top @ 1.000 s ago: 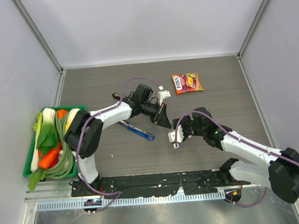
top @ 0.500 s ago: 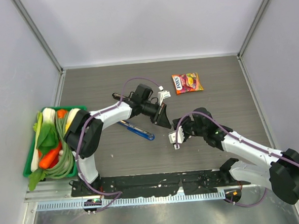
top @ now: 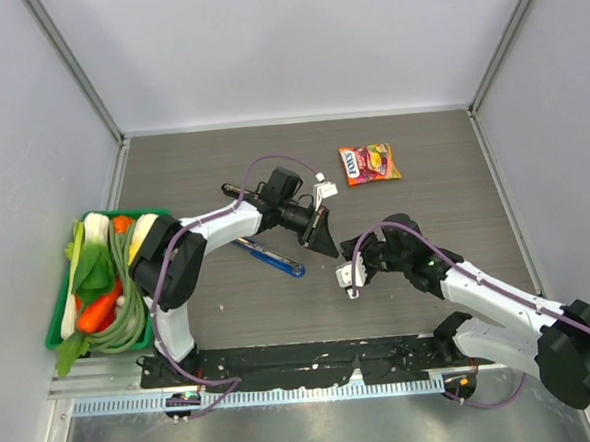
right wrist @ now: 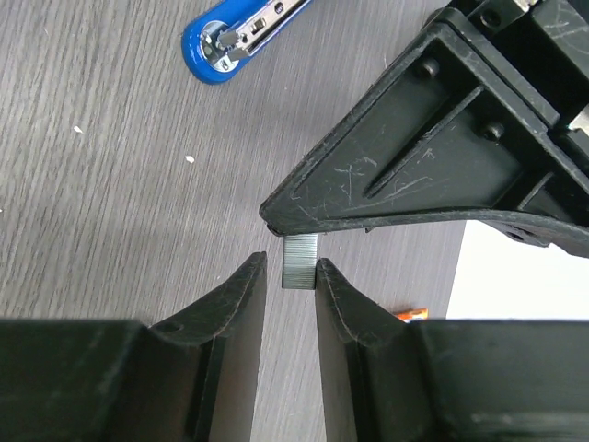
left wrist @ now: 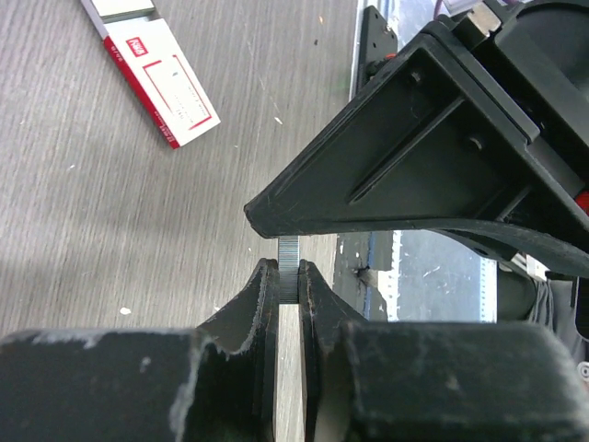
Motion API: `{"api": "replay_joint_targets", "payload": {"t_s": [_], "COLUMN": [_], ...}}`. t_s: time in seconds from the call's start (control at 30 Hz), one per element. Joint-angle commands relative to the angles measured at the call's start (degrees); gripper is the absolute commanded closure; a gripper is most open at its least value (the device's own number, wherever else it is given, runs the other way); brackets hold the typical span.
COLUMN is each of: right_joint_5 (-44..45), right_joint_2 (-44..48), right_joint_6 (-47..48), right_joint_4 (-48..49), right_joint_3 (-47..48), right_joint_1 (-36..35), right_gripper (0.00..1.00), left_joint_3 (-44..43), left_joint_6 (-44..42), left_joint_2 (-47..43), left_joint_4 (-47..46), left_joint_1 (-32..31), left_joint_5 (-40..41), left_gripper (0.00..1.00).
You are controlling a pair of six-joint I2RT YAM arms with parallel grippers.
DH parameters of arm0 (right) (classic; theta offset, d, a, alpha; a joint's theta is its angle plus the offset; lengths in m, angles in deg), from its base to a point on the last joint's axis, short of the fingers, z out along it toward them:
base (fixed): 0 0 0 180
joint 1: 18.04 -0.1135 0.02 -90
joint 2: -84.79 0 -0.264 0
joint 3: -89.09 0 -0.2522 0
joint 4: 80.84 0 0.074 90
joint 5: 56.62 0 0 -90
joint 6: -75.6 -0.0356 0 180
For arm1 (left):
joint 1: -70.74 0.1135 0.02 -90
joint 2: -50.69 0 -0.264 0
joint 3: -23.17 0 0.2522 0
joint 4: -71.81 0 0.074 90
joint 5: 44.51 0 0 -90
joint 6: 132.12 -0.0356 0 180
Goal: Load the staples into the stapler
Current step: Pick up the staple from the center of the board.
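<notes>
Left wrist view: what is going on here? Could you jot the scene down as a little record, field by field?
left hand: shut on the staples
right hand: open, one finger either side of the same strip
stapler: lying flat near the left arm, touched by neither hand
staple box: white and red, lying apart from both hands
snack bag: at the far side, untouched

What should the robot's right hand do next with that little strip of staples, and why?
Probably pinch shut: the right gripper straddles the staple strip with a small gap on one side, while only the left gripper clamps it.
</notes>
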Motion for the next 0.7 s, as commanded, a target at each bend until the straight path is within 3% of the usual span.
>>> {"api": "replay_joint_targets", "payload": {"t_s": [0.0, 0.2, 0.67], "right_joint_5": [-3.2, -7.4, -10.1], "right_joint_2": [1.5, 2.8, 5.0], "right_joint_6": [-0.5, -6.5, -6.2], "right_joint_4": [-1.1, -1.3, -5.7], "right_joint_3": [2.4, 4.5, 5.9], "right_joint_1": [-0.3, 0.3, 1.1], "right_gripper": [0.67, 0.69, 0.72], "left_joint_3": [0.3, 1.3, 4.0], "left_joint_6": [-0.5, -1.6, 2.2], "left_joint_2": [-1.1, -1.5, -2.1], "left_joint_4": [-2.4, -2.7, -9.3], "left_joint_1": [-0.2, -0.2, 2.2], "left_joint_5": [-5.7, -8.4, -14.6], "left_gripper": [0.97, 0.97, 0.98]}}
